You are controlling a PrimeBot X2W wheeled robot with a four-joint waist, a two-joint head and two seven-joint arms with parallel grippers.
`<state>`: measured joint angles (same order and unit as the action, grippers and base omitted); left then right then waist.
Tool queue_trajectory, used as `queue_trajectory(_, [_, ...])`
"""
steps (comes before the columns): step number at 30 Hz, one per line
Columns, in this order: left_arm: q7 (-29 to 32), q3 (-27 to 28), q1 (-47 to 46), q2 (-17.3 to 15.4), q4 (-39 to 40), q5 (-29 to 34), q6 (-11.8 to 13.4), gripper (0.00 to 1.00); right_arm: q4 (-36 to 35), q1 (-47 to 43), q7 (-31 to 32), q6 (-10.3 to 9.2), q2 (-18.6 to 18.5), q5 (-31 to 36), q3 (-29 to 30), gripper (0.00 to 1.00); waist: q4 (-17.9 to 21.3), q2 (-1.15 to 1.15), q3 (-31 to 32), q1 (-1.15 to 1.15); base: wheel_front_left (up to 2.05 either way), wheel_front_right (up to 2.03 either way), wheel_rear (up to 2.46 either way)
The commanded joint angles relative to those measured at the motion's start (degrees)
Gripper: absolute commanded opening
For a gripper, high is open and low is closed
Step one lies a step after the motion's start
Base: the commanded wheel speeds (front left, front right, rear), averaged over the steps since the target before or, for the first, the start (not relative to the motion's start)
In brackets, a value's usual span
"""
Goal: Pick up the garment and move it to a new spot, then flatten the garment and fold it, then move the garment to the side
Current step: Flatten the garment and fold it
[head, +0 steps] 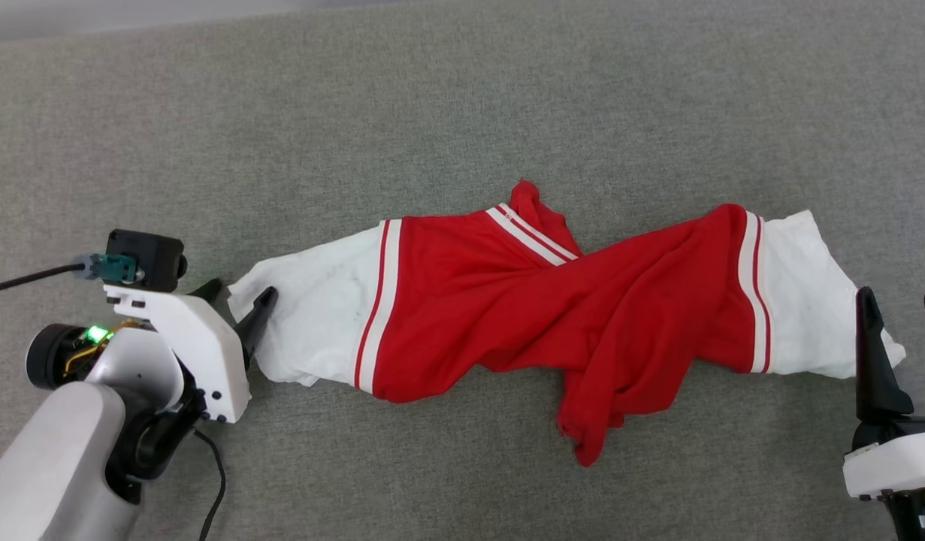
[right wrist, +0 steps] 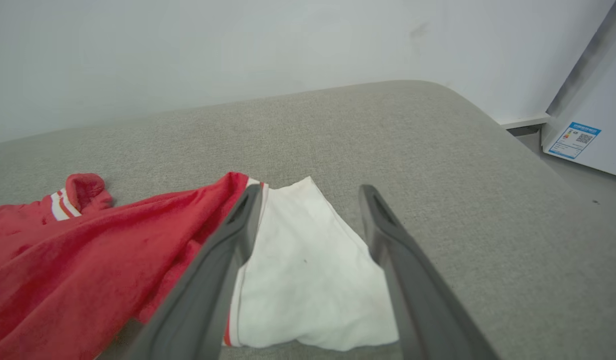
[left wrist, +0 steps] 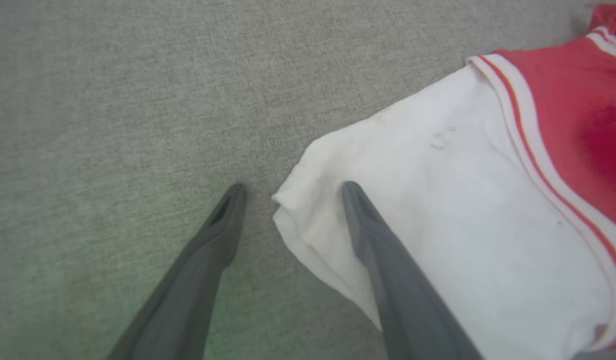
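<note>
- The bright red jersey shirt with white short sleeves and striped trim [head: 507, 300] lies twisted, stretched sideways across the grey woven fabric surface [head: 432, 98].
- The left pincer [head: 242, 291] stands apart, straddling the corner of one white sleeve.
- The right pincer [head: 899, 297] stands apart too, over the opposite sleeve's end.

Padded surface [head: 462, 98] in grey-green woven upholstery, matte, softly and evenly lit. In the head view, edged at 11 o'clock by a pale strip [head: 94, 19]. In the right wrist view, rounded off at a corner toward 2 o'clock. Behind it, from 9 to 1 o'clock, a plain pale wall [right wrist: 237, 50]. At 3 o'clock, a slanting white panel [right wrist: 600, 95] bearing a blue-bordered label [right wrist: 574, 140] with a QR code. Just beside the panel's foot, a narrow white ledge [right wrist: 525, 121] and grey floor [right wrist: 578, 192].
</note>
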<state>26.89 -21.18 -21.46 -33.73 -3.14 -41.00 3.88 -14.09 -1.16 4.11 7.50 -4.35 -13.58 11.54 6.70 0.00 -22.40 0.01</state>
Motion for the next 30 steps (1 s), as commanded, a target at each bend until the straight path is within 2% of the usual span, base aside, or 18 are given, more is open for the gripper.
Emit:
queue_trajectory(1, [1.21,-1.0,-0.69,0.34,-1.08,-0.02,-0.76,1.0,0.07,0.97,0.18,-0.02,-0.11,0.17,0.0,1.0,0.08,0.0,-0.93,-0.01,0.0,0.0,0.0])
queue_trajectory(3, [3.05,-2.39,-0.3,1.3,-2.06,-1.11,-1.34,1.0,0.25,1.15,0.05,-0.02,-0.48,0.1,-0.11,1.0,0.06,0.0,-1.22,-0.01,0.0,0.0,0.0])
queue_trajectory(4, [4.71,-3.33,0.34,1.75,-2.43,-1.86,-1.62,0.94,0.35,1.22,-0.05,-0.02,-0.63,-0.05,-0.22,1.0,0.05,0.0,-1.33,-0.01,0.0,0.0,0.0])
queue_trajectory(6, [7.13,-5.01,1.84,2.15,-2.7,-2.44,-1.65,0.0,0.57,1.25,-0.26,-0.02,-0.8,-0.29,-0.25,1.0,-0.06,0.0,-1.42,-0.01,0.0,0.0,0.0])
queue_trajectory(9, [6.24,-5.28,2.69,2.17,-2.64,-1.55,-0.89,0.0,1.18,1.21,-0.29,-0.02,-1.28,0.09,-0.15,1.0,-0.3,0.0,-1.19,-0.01,0.0,0.0,0.0])
queue_trajectory(13, [1.63,-3.56,2.21,2.17,-1.9,-0.12,-0.06,0.0,1.96,1.05,0.58,-0.02,-2.15,0.52,-0.27,1.0,-0.69,0.0,-0.2,-0.01,0.0,0.0,0.0])
queue_trajectory(16, [-4.16,-1.44,2.14,2.44,0.15,1.21,0.83,0.0,2.43,0.01,3.14,-0.02,-3.8,-0.17,-1.14,1.0,-1.19,0.0,1.44,-0.01,0.0,0.0,0.0])
queue_trajectory(17, [-7.41,-0.34,3.06,2.2,2.46,2.2,1.56,0.0,2.21,-1.29,6.65,-0.03,-6.24,-1.24,-2.21,1.0,-1.53,0.0,2.63,-0.01,0.0,0.0,0.0])
queue_trajectory(21, [-11.64,0.76,5.75,1.12,8.07,4.09,2.76,0.0,1.02,-3.35,16.03,-0.02,-11.11,-3.95,-2.22,1.0,-2.78,0.0,4.31,-0.01,0.0,0.0,0.0])
queue_trajectory(27, [-12.48,1.85,7.35,1.2,17.18,2.13,2.64,0.0,0.98,-2.39,31.98,-0.02,-17.64,-6.77,0.05,1.0,-5.15,0.0,4.74,-0.01,0.0,0.0,0.0])
queue_trajectory(30, [-12.06,1.78,7.77,0.83,19.16,2.43,2.95,0.0,2.14,-1.04,37.22,-0.03,-18.56,-7.34,1.01,1.0,-5.85,0.0,4.64,-0.01,0.0,0.0,0.0])
